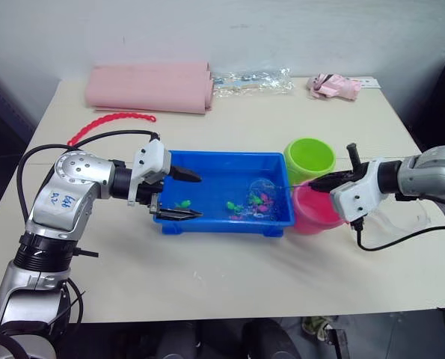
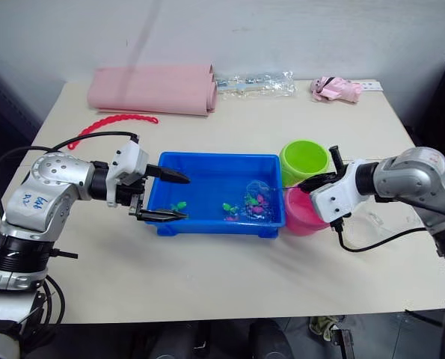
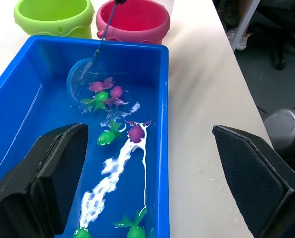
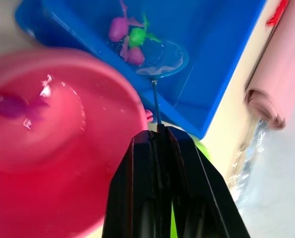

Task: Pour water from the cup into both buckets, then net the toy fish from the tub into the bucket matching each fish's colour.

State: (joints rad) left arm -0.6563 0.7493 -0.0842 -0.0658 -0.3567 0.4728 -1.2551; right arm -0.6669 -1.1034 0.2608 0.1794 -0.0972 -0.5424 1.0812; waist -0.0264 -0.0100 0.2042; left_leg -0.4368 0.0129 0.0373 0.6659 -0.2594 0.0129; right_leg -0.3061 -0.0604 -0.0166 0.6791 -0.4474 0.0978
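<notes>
While right hand [image 4: 159,136] grips handle, net [image 4: 163,58] hoop sits in tub [image 1: 207,168].

Blue tub [image 1: 207,161] — lime [image 1: 310,158] and pink buckets [image 1: 312,212].

Fish [image 1: 241,204] in tub [image 1: 207,161]; buckets [image 1: 310,158] right of tub.

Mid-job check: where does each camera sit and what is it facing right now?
Head stereo eyes: look forward and down over the table; both arms show.
Left wrist: looks along the open left gripper down the blue tub.
Right wrist: looks along the right gripper, shut on the net, over the pink bucket.
Shared: tub, net, toy fish.
</notes>
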